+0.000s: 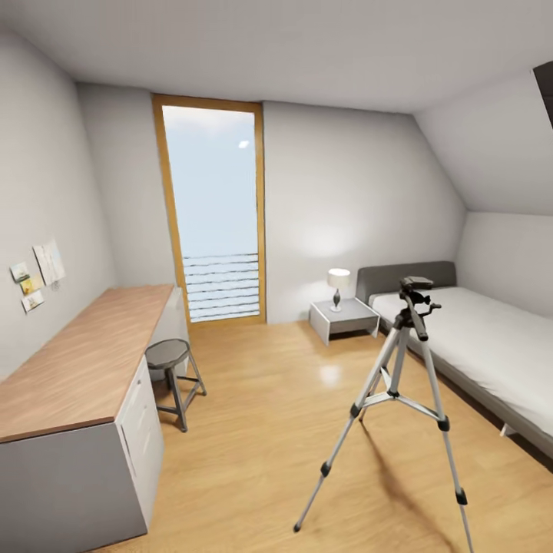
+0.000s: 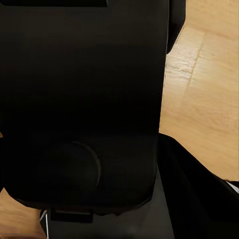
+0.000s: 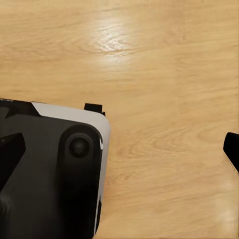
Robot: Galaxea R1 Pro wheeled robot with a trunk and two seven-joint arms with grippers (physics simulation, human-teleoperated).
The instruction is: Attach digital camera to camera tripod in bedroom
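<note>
The camera tripod (image 1: 415, 295) stands upright on the bedroom's light wood floor (image 1: 269, 430), right of centre in the head view and close beside the bed. Its silver legs are spread and nothing sits on its black pan head. The digital camera is held in my left gripper. Its large black body (image 2: 79, 109) blocks most of the left wrist view, with floor beside it. In the right wrist view a black and white robot part (image 3: 55, 174) hangs over the floor, and a small black tip (image 3: 232, 152) pokes in at the edge. I cannot make out how the right gripper's jaws stand.
A long wooden-topped desk (image 1: 77, 369) runs along the left wall, with a round stool (image 1: 169, 357) at its side. The low grey bed (image 1: 491, 338) fills the right, with a nightstand (image 1: 343, 316) and lamp (image 1: 338, 280) by its head. A tall glazed door (image 1: 215, 207) is at the back.
</note>
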